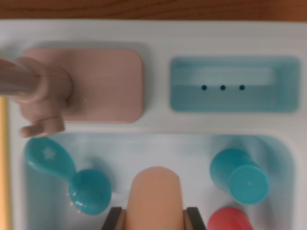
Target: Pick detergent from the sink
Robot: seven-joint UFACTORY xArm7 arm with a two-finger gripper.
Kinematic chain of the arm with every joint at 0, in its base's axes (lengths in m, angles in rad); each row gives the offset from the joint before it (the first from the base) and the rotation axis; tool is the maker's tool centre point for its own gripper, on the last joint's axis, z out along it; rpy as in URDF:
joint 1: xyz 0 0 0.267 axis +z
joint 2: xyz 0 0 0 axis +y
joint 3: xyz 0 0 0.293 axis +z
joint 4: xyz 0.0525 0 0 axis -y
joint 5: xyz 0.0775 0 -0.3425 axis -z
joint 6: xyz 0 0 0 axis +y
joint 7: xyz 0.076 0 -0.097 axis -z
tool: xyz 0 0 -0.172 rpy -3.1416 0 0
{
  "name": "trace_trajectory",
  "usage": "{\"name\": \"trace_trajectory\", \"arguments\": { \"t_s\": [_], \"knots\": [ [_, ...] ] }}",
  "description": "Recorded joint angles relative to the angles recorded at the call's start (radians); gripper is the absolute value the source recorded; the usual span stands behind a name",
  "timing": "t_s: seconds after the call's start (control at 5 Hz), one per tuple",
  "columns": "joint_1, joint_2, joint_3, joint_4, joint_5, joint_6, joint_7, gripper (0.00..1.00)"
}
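Plastic toy sink (158, 125), white and smooth, is filling nearly the whole wrist view, with a strip of brown wooden table (153, 8) showing along the top edge. A dusty-pink faucet (41, 91) with rounded matte surfaces is sitting on a pink base plate (108, 84) on the wrist view's left. To its right a translucent teal tray (235, 85) is set into the sink's deck, three small dark holes in its floor. In the basin below, a peach-coloured, round-topped detergent bottle (156, 199) is standing at the bottom centre, between the dark jaws of the gripper (156, 219); the jaws are sitting close against both its sides, seemingly holding it. A glossy teal spoon (67, 175) with a star on its handle is lying to the left, a teal cup (239, 176) is tilting on the right, and a red rounded object (230, 219) is peeking up beneath the cup.
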Motion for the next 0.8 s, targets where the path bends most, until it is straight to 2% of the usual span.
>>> {"name": "trace_trajectory", "arguments": {
  "t_s": [0.2, 0.4, 0.6, 0.8],
  "knots": [
    [0.0, 0.0, 0.0, 0.0, 0.0, 0.0, 0.0, 1.0],
    [0.0002, -0.012, 0.0, 0.033, -0.0016, 0.045, 0.002, 1.0],
    [0.0002, -0.012, 0.0, 0.033, -0.0016, 0.045, 0.002, 1.0],
    [0.0005, -0.025, 0.0, 0.067, -0.0033, 0.093, 0.003, 1.0]
  ]
}}
